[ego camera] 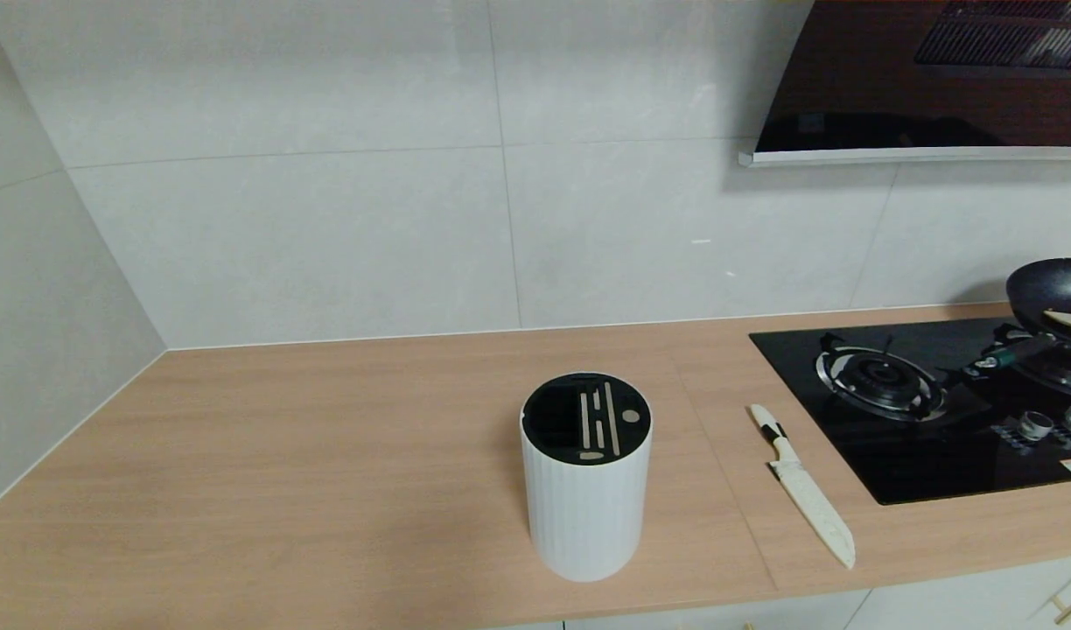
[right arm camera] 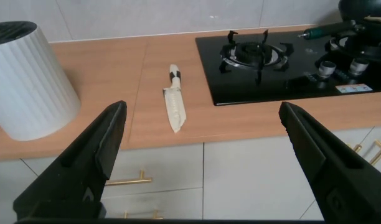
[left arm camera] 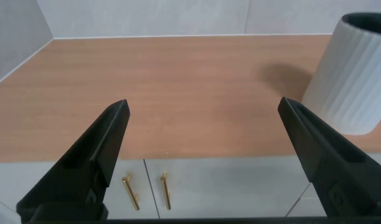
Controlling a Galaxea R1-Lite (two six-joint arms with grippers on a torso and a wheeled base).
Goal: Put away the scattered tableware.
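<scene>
A white ribbed knife block (ego camera: 586,477) with a black slotted top stands upright near the front edge of the wooden desk (ego camera: 325,437). To the right of the block, apart from it, a knife (ego camera: 802,499) with a pale speckled blade lies flat on the desk. Its handle points away from the block's front side toward the wall and its tip toward the desk's front edge. Past the knife, farther right of the block, a black gas hob (ego camera: 929,437) is set into the desk, with a dark pan (ego camera: 1056,293) on its far burner. The left hand (left arm camera: 203,106) hangs before the desk's front edge, left of the block, fingers spread wide and holding nothing. The right hand (right arm camera: 202,107) hangs right of the block, facing the knife, equally wide and empty.
</scene>
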